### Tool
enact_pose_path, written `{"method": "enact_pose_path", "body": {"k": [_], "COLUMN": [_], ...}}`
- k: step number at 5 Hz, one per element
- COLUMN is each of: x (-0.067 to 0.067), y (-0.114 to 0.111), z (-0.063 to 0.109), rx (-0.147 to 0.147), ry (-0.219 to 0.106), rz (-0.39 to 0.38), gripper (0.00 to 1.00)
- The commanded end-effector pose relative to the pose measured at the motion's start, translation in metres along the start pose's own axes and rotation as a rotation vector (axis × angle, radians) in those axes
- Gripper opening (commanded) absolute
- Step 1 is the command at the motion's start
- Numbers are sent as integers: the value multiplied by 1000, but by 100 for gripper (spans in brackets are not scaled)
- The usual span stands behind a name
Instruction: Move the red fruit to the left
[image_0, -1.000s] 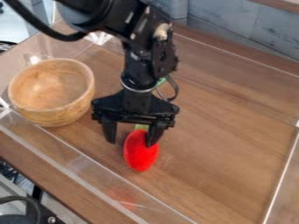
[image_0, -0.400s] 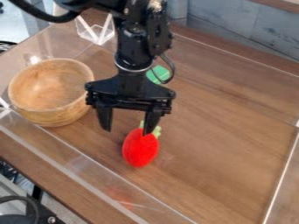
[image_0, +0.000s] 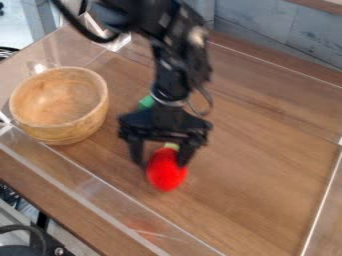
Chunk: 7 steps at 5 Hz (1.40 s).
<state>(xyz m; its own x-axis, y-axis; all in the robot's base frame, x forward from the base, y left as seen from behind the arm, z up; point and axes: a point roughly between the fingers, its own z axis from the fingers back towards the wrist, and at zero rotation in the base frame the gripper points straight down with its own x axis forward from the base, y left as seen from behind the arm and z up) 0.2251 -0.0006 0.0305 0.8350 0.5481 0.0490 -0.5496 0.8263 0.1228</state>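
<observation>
The red fruit (image_0: 167, 176) lies on the wooden table, right of the wooden bowl (image_0: 59, 103) and near the front. My gripper (image_0: 167, 152) hangs from the black arm straight over it. It is open, with one dark finger on each side of the fruit's upper part. The fruit's leafy top is partly hidden behind the gripper. I cannot tell whether the fingers (image_0: 138, 151) touch the fruit; it rests on the table.
A round wooden bowl stands at the left. Low clear plastic walls (image_0: 80, 178) run along the front and sides of the table. Bare wood (image_0: 267, 130) stretches to the right of the arm.
The gripper, which had lifted slightly above the fruit, has shifted a little right and come down around its top. The fruit has shifted slightly right and the jaws have stayed open.
</observation>
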Motion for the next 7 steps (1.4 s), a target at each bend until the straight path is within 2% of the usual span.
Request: {"method": "enact_pose_path", "body": {"k": [1, 2, 3, 4, 5, 6, 7], "x": [19, 37, 63, 85, 98, 114, 127], "y": [9, 21, 34, 51, 37, 50, 62], "z": [-1, 10, 35, 64, 84, 82, 83], "rx": [-12, -32, -72, -116, -152, -162, -173], "ry": [-22, -20, -27, -43, -58, -50, -51], "rz": [-24, -93, -97, -58, -120, -94, -98], "gripper": [0, 0, 0, 0, 0, 0, 0]}}
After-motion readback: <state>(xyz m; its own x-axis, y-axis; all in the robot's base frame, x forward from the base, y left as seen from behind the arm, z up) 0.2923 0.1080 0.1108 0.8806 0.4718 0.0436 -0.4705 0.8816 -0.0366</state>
